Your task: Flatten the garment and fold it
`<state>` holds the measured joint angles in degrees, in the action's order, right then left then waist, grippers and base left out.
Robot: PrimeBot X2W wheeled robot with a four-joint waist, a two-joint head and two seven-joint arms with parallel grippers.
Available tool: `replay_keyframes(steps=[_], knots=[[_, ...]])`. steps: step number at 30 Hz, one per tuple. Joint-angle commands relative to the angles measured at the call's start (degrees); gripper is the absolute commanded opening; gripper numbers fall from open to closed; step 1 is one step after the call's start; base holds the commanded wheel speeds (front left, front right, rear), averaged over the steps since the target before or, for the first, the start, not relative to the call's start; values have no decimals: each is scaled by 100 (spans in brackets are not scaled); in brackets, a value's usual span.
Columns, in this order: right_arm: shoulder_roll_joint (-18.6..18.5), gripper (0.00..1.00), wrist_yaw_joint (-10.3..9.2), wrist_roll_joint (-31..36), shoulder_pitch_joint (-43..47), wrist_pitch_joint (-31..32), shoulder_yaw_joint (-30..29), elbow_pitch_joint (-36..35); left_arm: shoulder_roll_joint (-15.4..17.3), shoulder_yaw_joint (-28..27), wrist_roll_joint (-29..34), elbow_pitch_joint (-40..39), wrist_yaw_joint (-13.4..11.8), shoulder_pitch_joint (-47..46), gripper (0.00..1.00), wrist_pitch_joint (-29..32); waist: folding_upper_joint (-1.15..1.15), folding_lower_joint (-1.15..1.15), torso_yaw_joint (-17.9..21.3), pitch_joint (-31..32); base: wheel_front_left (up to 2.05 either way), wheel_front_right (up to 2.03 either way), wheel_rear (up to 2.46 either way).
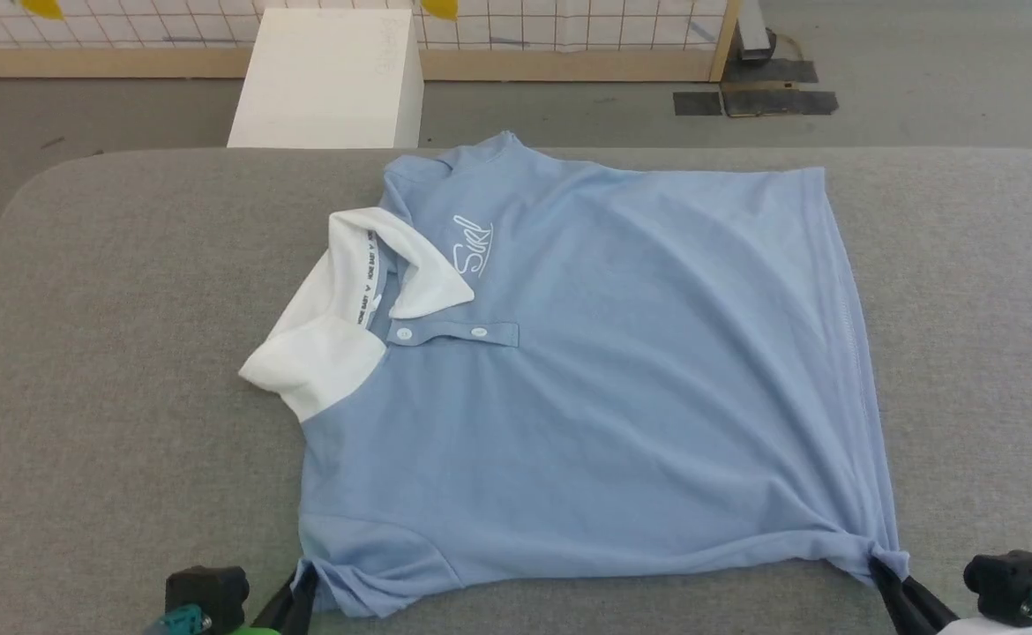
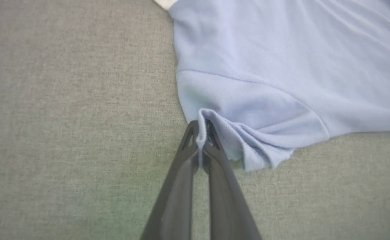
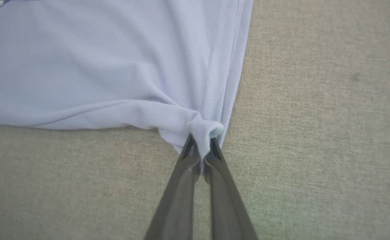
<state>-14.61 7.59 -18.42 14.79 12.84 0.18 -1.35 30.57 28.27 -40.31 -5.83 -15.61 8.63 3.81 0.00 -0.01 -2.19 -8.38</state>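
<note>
The garment (image 1: 604, 370), a light blue polo shirt with a white collar and white chest script, lies spread on the grey table, collar to the left and hem to the right. My left gripper (image 1: 304, 578) is shut on the near sleeve edge of the garment (image 2: 248, 110); in the left wrist view the left gripper (image 2: 200, 128) pinches a fold of cloth. My right gripper (image 1: 878, 564) is shut on the near hem corner. The right wrist view shows the right gripper (image 3: 201, 141) clamping a bunched tip of the garment (image 3: 98, 66). Creases run from both pinched corners.
The grey padded table (image 1: 128, 397) has bare cloth to the left, right and front of the shirt. Beyond its far edge stand a white box (image 1: 331, 79) and a wood-framed wire grid (image 1: 569, 35) on the grey floor.
</note>
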Motion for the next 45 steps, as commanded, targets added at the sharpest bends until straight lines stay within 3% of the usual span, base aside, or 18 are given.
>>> replay_keyframes(steps=[1, 8, 16, 23, 33, 40, 41, 42, 43, 44, 45], knots=[[94, 0, -10, 84, 26, -251, 21, 58, -105, -15, 233, 102, -63, -135, 0, -324, 0, 1, 41, 23, 0, 0, 0], [137, 0, -10, 269, -473, -1078, 219, 253, -457, -16, 1052, 580, -189, -942, 0, -1514, 0, 1, 133, -7, 0, 0, 0], [-286, 0, -10, 205, -1770, -861, 560, 695, -765, -210, 1353, 1351, 93, -2338, 0, -1825, 0, 1, 286, -281, 0, 0, 0], [-517, 0, -10, -20, -2758, -375, 799, 1187, -753, -345, 1286, 2034, 411, -3230, 0, -1774, 0, 1, 362, -670, 0, 0, 0], [-559, 0, -10, -463, -3872, 1010, 922, 2260, -657, -140, 998, 3493, 1028, -4216, 0, -555, 0, 1, 432, -1100, 0, 0, 0], [-362, 0, -10, -567, -4141, 2297, 788, 2435, -697, -16, 344, 4261, 1368, -4354, 0, 1394, 0, 1, 472, -1073, 0, 0, 0], [-338, 14, -10, -578, -4125, 2435, 735, 2389, -711, -67, 246, 4247, 1331, -4344, 0, 1527, 0, 1, 472, -1045, 0, 0, 0], [-330, 40, -10, -572, -4100, 2509, 704, 2330, -712, -102, 209, 4206, 1282, -4332, 38, 1554, 0, 1, 468, -1016, 0, 0, 0], [-318, 82, -10, -560, -4059, 2522, 654, 2224, -694, -155, 200, 4127, 1219, -4311, 100, 1472, 0, 1, 464, -981, 0, 0, 0], [-306, 100, -10, -550, -4014, 2498, 606, 2133, -682, -212, 205, 4057, 1156, -4285, 100, 1328, 0, 1, 458, -951, 0, 0, 0], [-287, 100, -10, -526, -3942, 2418, 549, 2003, -677, -294, 235, 3957, 1042, -4238, 100, 1068, 0, 1, 447, -900, 0, 0, 0]])
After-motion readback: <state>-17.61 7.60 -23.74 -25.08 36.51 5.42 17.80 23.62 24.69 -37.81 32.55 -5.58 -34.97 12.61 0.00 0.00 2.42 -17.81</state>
